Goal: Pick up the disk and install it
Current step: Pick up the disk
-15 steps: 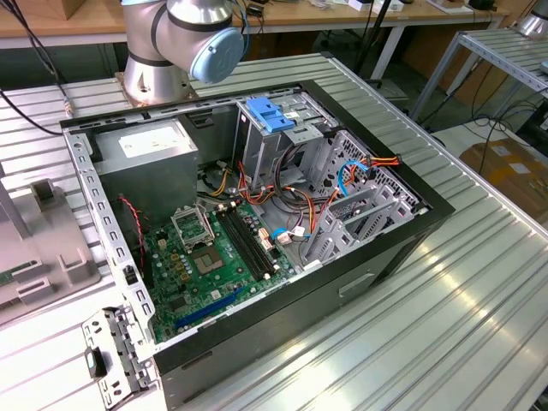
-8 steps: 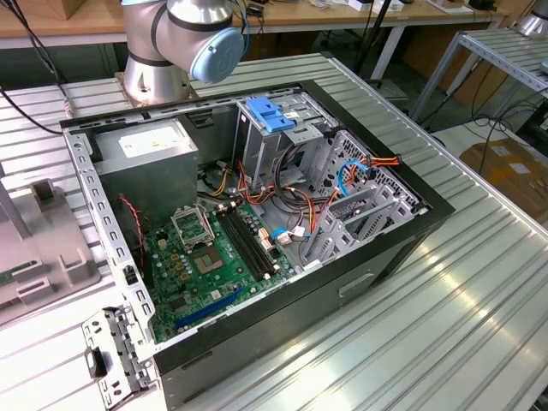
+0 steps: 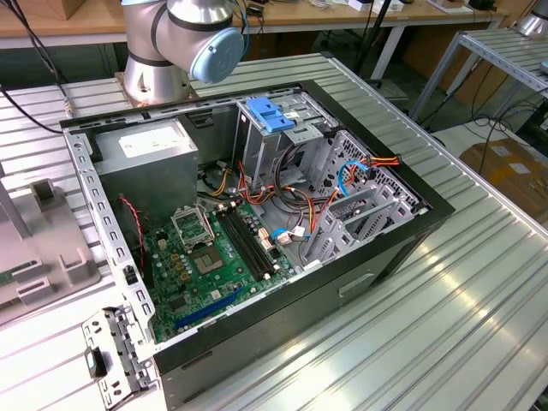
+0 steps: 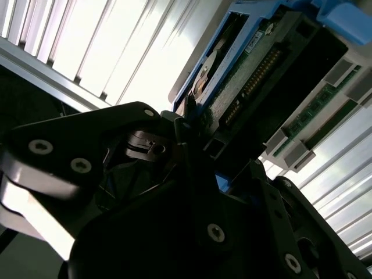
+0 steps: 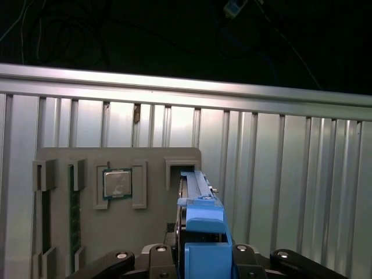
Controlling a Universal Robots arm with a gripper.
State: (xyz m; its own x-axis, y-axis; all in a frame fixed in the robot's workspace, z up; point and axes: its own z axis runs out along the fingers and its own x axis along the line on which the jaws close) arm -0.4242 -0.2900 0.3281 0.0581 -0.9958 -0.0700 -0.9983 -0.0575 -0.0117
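The gripper (image 5: 206,263) was closed narrowly on the disk (image 5: 199,197), with its black arms tight against the blue rails on both sides. The contact points themselves were cut off. The disk stood on edge and reached away from the gripper over a grey tray (image 5: 154,224), with a chip (image 5: 117,184) off to one side. It was hard to tell whether the disk touched the tray. In the second wrist view the gripper's links hid part of the green circuit board (image 4: 256,75).
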